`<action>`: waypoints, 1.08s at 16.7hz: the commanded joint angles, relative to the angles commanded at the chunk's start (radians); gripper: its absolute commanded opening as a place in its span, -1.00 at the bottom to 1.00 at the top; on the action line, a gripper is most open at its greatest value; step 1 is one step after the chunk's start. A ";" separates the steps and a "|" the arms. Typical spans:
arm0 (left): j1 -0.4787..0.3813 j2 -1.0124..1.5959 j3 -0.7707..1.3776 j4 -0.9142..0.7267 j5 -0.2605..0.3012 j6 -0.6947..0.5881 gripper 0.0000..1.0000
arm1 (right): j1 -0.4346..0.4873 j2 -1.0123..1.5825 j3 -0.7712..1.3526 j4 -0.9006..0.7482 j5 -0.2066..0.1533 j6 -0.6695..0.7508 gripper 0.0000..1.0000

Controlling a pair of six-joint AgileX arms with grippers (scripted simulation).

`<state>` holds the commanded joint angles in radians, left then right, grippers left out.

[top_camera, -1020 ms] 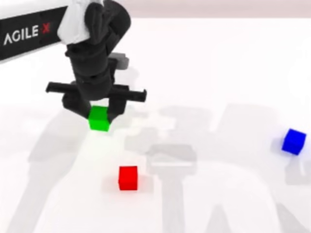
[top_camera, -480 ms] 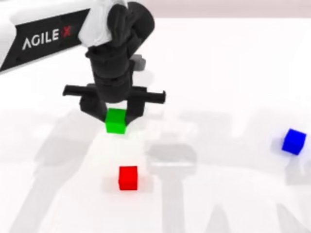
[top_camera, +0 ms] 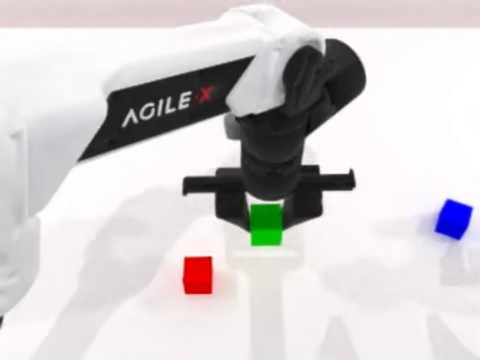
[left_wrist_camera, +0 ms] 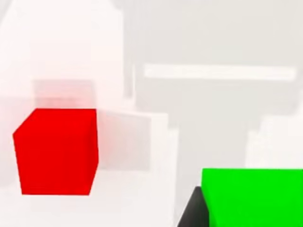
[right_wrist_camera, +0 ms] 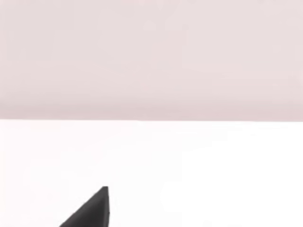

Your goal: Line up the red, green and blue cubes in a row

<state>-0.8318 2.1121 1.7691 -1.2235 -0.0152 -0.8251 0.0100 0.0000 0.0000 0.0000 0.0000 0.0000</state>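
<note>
Tabletop [top_camera: 390, 112], plain white and shadow-streaked, is running back to a pale pinkish wall [top_camera: 420, 11]. Left pincer [top_camera: 266, 217] is hanging over the middle, fingers clamping the green cube [top_camera: 266, 225] above the surface. Red cube [top_camera: 198, 274] is lying near, toward the left; blue cube [top_camera: 453, 219] is sitting well apart at the right edge. Right pincer is showing only a dark tip [right_wrist_camera: 90, 213]; I cannot tell its state.

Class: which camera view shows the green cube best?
The top view: the whole green cube shows there, held in the left gripper. The left wrist view cuts it off at the frame's corner; the right wrist view misses it.
</note>
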 joint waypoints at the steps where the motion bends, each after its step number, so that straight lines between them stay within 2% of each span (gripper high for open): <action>1: -0.016 -0.001 0.004 -0.003 0.000 -0.017 -1.00 | 0.000 0.000 0.000 0.000 0.000 0.000 1.00; 7: -0.018 0.000 -0.010 0.015 0.000 -0.022 -1.00 | 0.000 0.000 0.000 0.000 0.000 0.000 1.00; 14: -0.021 0.048 -0.173 0.227 0.000 -0.023 -1.00 | 0.000 0.000 0.000 0.000 0.000 0.000 1.00; 18: -0.021 0.054 -0.190 0.248 0.000 -0.023 -1.00 | 0.000 0.000 0.000 0.000 0.000 0.000 1.00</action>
<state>-0.8533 2.1661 1.5788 -0.9758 -0.0153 -0.8481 0.0100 0.0000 0.0000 0.0000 0.0000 0.0000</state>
